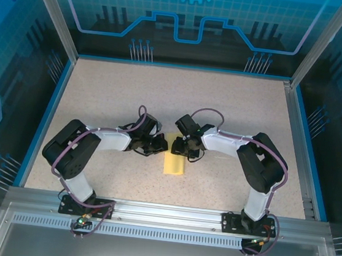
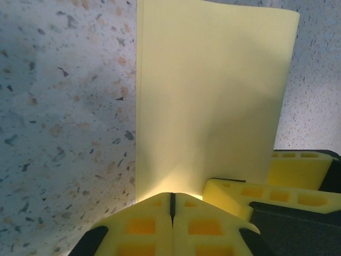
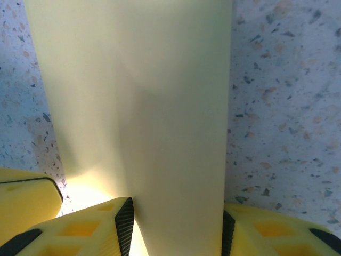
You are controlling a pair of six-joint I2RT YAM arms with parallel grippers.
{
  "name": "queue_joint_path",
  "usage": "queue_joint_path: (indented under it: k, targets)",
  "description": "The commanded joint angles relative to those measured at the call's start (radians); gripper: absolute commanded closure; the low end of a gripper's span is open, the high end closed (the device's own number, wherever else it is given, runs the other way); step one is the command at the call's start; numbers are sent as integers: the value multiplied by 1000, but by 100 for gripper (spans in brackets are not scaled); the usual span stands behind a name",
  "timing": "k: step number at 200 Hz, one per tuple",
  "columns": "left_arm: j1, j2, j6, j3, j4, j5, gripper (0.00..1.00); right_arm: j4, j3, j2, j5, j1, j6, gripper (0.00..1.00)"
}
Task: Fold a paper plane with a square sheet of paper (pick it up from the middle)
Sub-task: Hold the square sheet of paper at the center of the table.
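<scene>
Left fingers [image 2: 144, 226] clenched at the near end of the square sheet of paper [image 2: 213, 96], right fingers [image 3: 85, 234] parted astride it, long axis running away from both

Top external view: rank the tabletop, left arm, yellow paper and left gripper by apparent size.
Largest: tabletop.
Then: left arm.
Last: yellow paper and left gripper look about alike, and the paper's far end is covered, so I leave them unranked.

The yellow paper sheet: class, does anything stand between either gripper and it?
Nothing visible does. The left gripper is shut right at the edge of the yellow paper sheet, and the right gripper stands open over that same end.
</scene>
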Motion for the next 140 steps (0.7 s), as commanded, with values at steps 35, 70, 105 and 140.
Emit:
queue_joint_path:
  k: [35,70,105,140]
  targets:
    - [-9,34,14,13,8,29,99,-45,-66,129,55,3,3,53]
    - [-10,50,16,13,1,27,100,-44,-66,128,55,3,4,53]
    - [-11,52,27,17,-47,-2,100,-43,-68,127,52,3,6,53]
    - [-11,61,43,26,-114,-28,100,-9,-76,59,5,-11,0,52]
